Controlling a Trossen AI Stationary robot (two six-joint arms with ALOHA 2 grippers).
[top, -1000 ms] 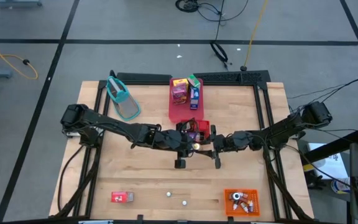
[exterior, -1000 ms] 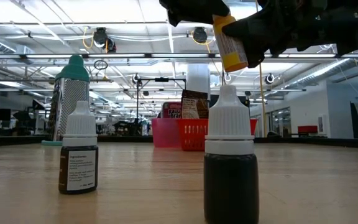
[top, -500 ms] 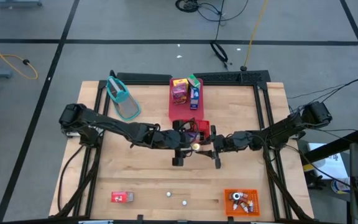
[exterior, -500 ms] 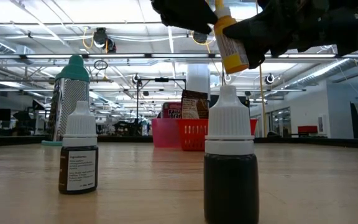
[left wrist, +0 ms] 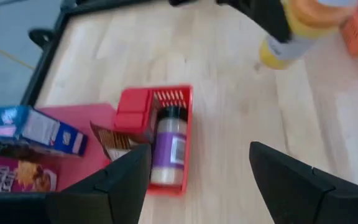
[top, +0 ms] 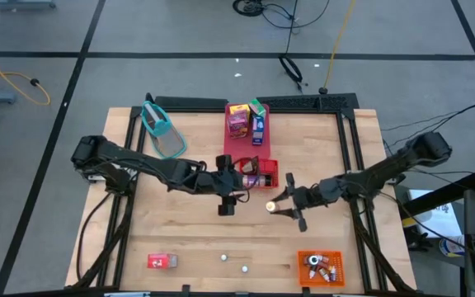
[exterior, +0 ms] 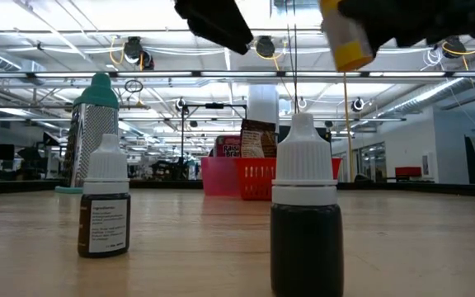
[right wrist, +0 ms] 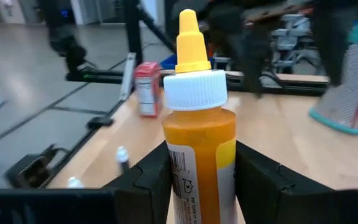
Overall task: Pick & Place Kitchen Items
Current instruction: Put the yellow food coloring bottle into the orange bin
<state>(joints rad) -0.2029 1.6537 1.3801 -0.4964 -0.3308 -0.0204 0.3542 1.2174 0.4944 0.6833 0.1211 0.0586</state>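
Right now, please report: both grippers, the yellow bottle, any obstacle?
Left gripper open, empty, above the red basket. Right gripper shut on yellow bottle, clear of table. Nothing between them.

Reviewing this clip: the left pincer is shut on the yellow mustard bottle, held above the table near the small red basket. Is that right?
Not quite. The right pincer holds the yellow mustard bottle; the right wrist view shows its fingers on the bottle. The left pincer is open and empty. The bottle is above the table near the small red basket.
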